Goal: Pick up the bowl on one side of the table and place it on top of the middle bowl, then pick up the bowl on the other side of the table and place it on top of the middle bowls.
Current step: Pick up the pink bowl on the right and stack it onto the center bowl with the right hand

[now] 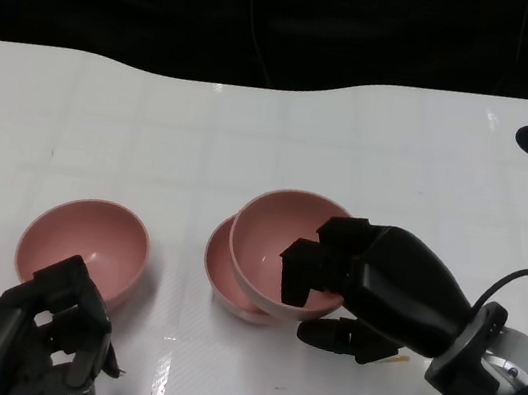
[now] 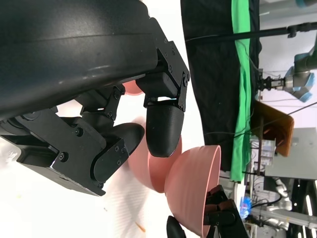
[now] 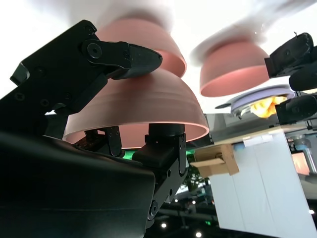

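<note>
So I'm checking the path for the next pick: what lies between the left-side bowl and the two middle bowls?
Nothing: in the head view only bare white table separates the left bowl from the middle bowl and the bowl the right hand grips.

Head view looks down on table (image 1: 155, 119); wrist views close, sideways, sharing bowls (image 1: 275, 250).

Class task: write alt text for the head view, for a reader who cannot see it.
The right hand holds a pink bowl tilted over the middle bowl on a white table. A third pink bowl sits beside the left hand.
</note>
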`<action>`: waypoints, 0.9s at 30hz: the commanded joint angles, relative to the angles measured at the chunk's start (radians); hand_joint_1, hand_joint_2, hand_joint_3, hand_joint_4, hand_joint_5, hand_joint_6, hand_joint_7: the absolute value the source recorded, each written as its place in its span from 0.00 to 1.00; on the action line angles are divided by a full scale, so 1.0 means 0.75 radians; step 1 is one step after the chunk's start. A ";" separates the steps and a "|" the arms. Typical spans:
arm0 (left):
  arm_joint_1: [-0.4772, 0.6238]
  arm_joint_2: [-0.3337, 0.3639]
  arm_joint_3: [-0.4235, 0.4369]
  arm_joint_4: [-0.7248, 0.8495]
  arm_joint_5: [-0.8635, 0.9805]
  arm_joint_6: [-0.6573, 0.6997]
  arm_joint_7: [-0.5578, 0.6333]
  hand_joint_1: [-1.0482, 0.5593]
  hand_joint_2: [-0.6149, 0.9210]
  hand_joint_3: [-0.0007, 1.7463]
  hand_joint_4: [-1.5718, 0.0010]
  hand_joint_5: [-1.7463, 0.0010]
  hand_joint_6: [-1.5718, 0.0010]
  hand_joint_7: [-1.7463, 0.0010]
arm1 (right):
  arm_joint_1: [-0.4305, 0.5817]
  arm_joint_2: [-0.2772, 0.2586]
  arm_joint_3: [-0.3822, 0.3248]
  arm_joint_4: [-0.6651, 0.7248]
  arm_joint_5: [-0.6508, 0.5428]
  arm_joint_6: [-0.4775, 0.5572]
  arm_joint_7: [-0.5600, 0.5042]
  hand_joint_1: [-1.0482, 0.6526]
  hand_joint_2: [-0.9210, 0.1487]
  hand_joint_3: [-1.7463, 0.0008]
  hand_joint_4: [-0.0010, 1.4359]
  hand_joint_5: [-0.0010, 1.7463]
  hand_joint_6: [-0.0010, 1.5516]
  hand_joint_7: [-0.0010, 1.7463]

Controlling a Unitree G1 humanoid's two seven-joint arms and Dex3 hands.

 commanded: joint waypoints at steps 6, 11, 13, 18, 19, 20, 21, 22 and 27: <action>0.017 0.004 0.002 -0.016 -0.007 0.006 0.015 0.64 0.76 0.73 0.51 0.00 0.56 0.04 | -0.023 -0.001 0.014 0.026 -0.007 -0.013 0.000 0.53 0.28 0.49 0.60 1.00 0.39 1.00; 0.016 0.004 0.001 -0.015 0.001 0.000 0.021 0.64 0.76 0.72 0.51 0.00 0.56 0.04 | -0.028 0.001 0.020 0.049 -0.009 -0.023 -0.018 0.53 0.28 0.50 0.60 1.00 0.39 1.00; 0.016 0.004 0.001 -0.015 0.005 -0.004 0.023 0.64 0.77 0.72 0.51 0.00 0.56 0.04 | -0.031 0.002 0.023 0.060 -0.011 -0.029 -0.027 0.54 0.27 0.50 0.60 1.00 0.39 1.00; 0.016 0.003 0.001 -0.015 0.006 -0.004 0.023 0.64 0.77 0.72 0.51 0.00 0.55 0.05 | -0.036 0.002 0.029 0.068 -0.012 -0.031 -0.036 0.54 0.27 0.51 0.60 1.00 0.40 1.00; 0.017 0.005 0.002 -0.019 0.006 0.005 0.025 0.64 0.77 0.72 0.51 0.00 0.55 0.05 | -0.042 0.001 0.033 0.074 -0.018 -0.028 -0.041 0.54 0.27 0.51 0.60 1.00 0.39 1.00; 0.018 0.007 0.002 -0.021 0.005 0.011 0.026 0.64 0.77 0.71 0.51 0.00 0.55 0.05 | -0.047 0.001 0.036 0.079 -0.023 -0.025 -0.044 0.53 0.27 0.51 0.60 1.00 0.39 1.00; 0.018 0.007 0.002 -0.023 0.005 0.015 0.026 0.64 0.77 0.71 0.51 0.00 0.55 0.04 | -0.052 0.002 0.038 0.085 -0.027 -0.025 -0.047 0.53 0.26 0.51 0.60 1.00 0.39 1.00; 0.019 0.006 0.002 -0.024 0.005 0.017 0.027 0.63 0.77 0.71 0.51 0.00 0.56 0.04 | -0.056 0.002 0.040 0.089 -0.031 -0.026 -0.049 0.53 0.26 0.52 0.60 1.00 0.39 1.00; 0.017 0.003 0.002 -0.020 0.003 0.014 0.025 0.63 0.77 0.71 0.51 0.00 0.56 0.04 | -0.063 0.004 0.040 0.094 -0.036 -0.026 -0.053 0.54 0.27 0.53 0.60 1.00 0.39 1.00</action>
